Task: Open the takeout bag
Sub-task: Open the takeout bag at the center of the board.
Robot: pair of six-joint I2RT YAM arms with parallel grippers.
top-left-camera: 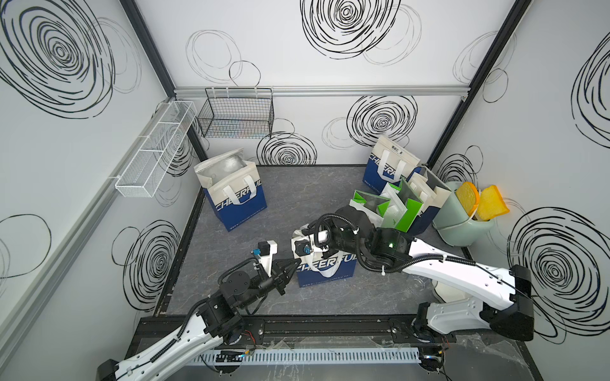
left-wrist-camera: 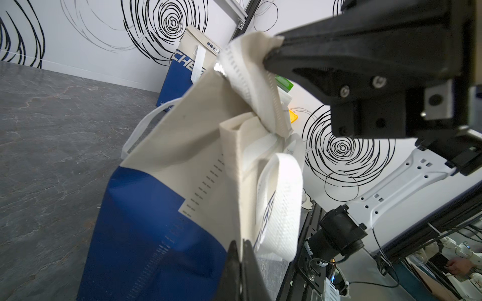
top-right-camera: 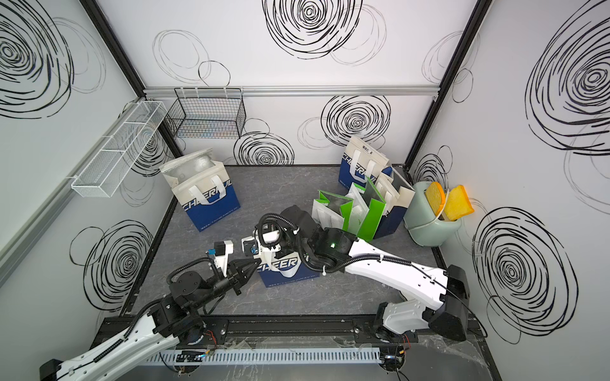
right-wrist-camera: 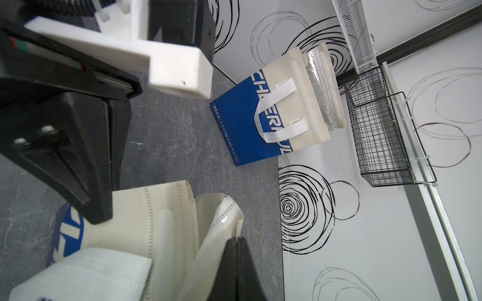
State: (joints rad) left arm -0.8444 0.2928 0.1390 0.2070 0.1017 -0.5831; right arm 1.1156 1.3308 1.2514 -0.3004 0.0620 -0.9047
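The takeout bag (top-left-camera: 325,272) (top-right-camera: 287,273), blue below and cream above with white handles, stands near the front middle of the grey table. My left gripper (top-left-camera: 296,264) (top-right-camera: 256,263) is shut on the bag's left side edge; the left wrist view shows its jaws (left-wrist-camera: 241,242) pinching the cream panel (left-wrist-camera: 198,135). My right gripper (right-wrist-camera: 236,238) is shut on a corner of the bag's top flap (right-wrist-camera: 221,216), pulled away from the rest of the mouth. In both top views the right fingers are hidden under the wrist. The flap's silver lining shows a little.
An open blue and cream bag (top-left-camera: 236,198) stands at the back left, another (top-left-camera: 386,165) at the back right. Green and white bags (top-left-camera: 392,207) and a mint bucket (top-left-camera: 462,224) with sponges crowd the right side. A black wire basket (top-left-camera: 236,113) and a white one (top-left-camera: 155,151) hang on the walls.
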